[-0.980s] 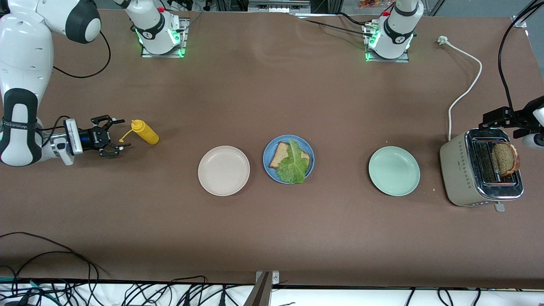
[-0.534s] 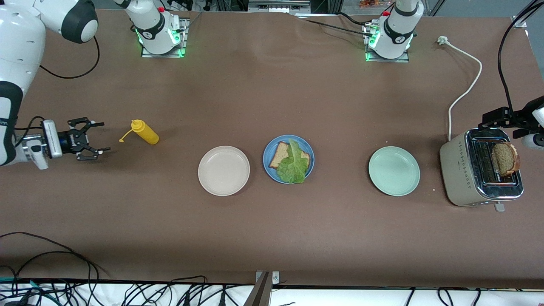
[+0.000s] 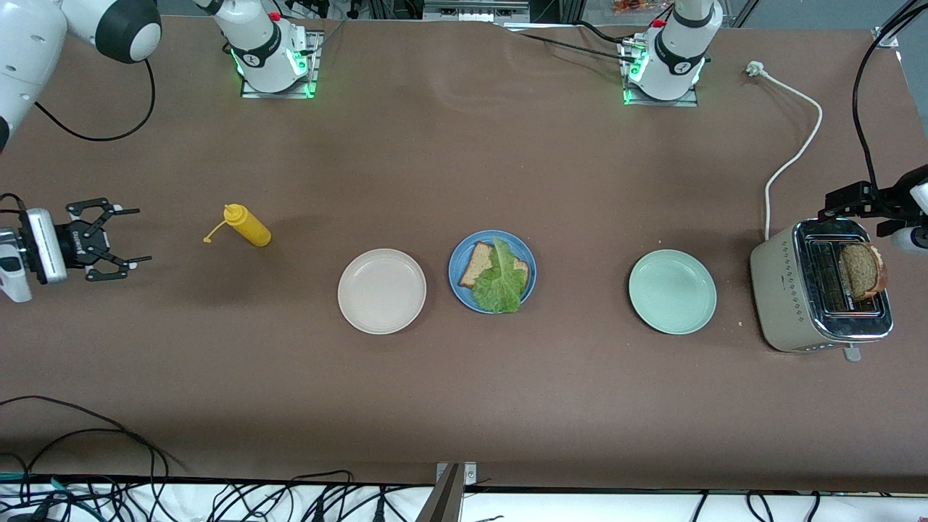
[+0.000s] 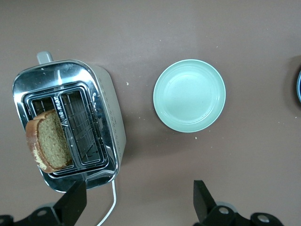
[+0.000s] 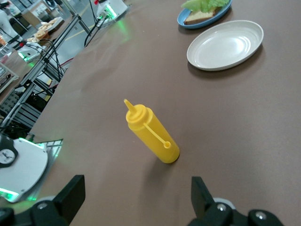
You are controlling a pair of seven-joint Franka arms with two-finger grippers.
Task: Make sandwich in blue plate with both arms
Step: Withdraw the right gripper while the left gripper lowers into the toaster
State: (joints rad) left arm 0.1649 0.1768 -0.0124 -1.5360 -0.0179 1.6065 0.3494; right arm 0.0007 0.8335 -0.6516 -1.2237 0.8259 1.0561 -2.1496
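Observation:
The blue plate (image 3: pixel 457 272) sits mid-table and holds one slice of brown bread (image 3: pixel 475 264) with a green lettuce leaf (image 3: pixel 499 281) lying over it. A second brown slice (image 3: pixel 863 270) stands up out of the toaster (image 3: pixel 776 290) at the left arm's end. My left gripper (image 3: pixel 847 203) hovers open beside the toaster's top, its fingers (image 4: pixel 75 201) empty. My right gripper (image 3: pixel 141 235) hangs open and empty at the right arm's end, well apart from the yellow squeeze bottle (image 3: pixel 249 225). The right wrist view shows that bottle (image 5: pixel 153 136) and the blue plate (image 5: pixel 188 21).
A cream-white plate (image 3: pixel 382 291) lies beside the blue plate toward the right arm's end, and a pale mint-green plate (image 3: pixel 672 291) lies toward the toaster. The toaster's white cord (image 3: pixel 794 156) trails toward the left arm's base. Cables hang along the table's front edge.
My right gripper has pulled back from the yellow bottle toward the right arm's end of the table, staying open. The left arm and everything on the table have not moved.

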